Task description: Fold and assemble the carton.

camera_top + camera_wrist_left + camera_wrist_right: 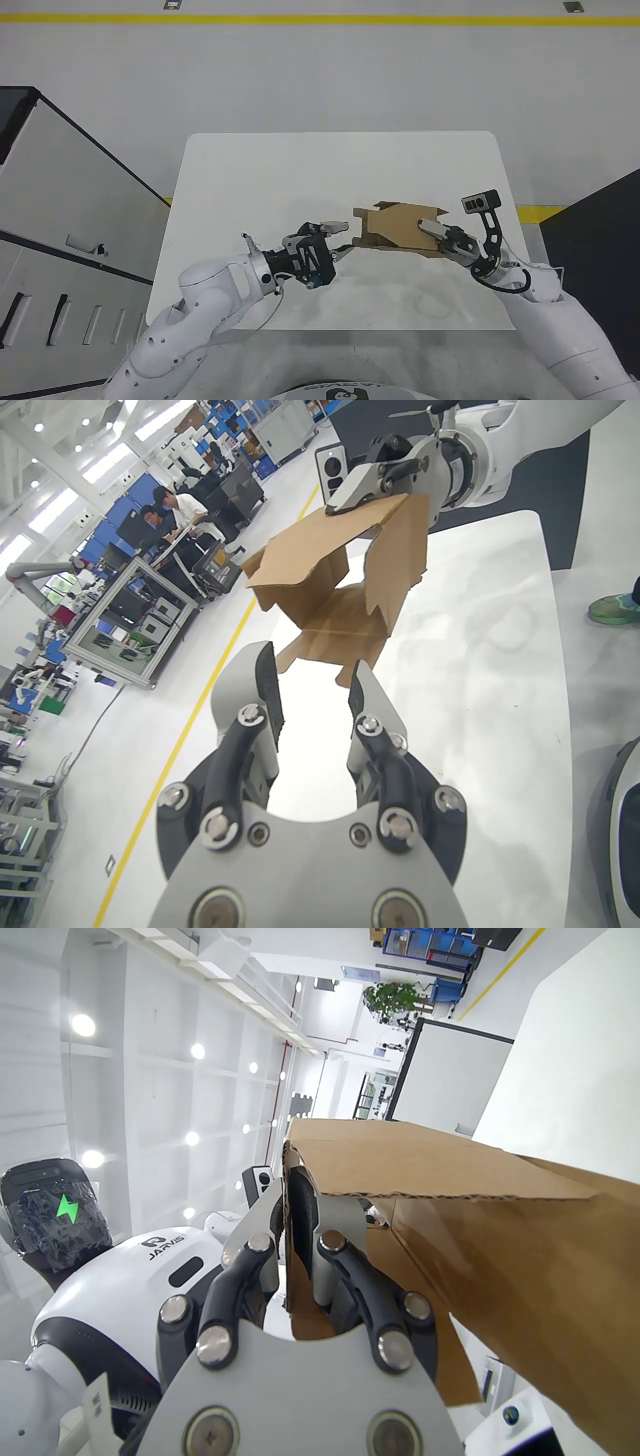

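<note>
A brown cardboard carton (395,227) stands partly opened into a tube on the white table (260,180), with loose flaps at both ends. My right gripper (432,231) is shut on the carton's upper panel at its right end; in the right wrist view the fingers (300,1208) pinch the cardboard edge (450,1168). My left gripper (340,242) is open, just left of the carton's left flaps. In the left wrist view its fingertips (312,680) stand apart with the carton (345,575) a short way beyond them, and the right gripper (350,497) clamps the top panel.
A dark-edged grey cabinet (60,200) stands off the table's left side. A dark panel (600,240) lies beyond the right edge. A yellow floor line (320,18) runs across the far side. Bare tabletop lies behind and in front of the carton.
</note>
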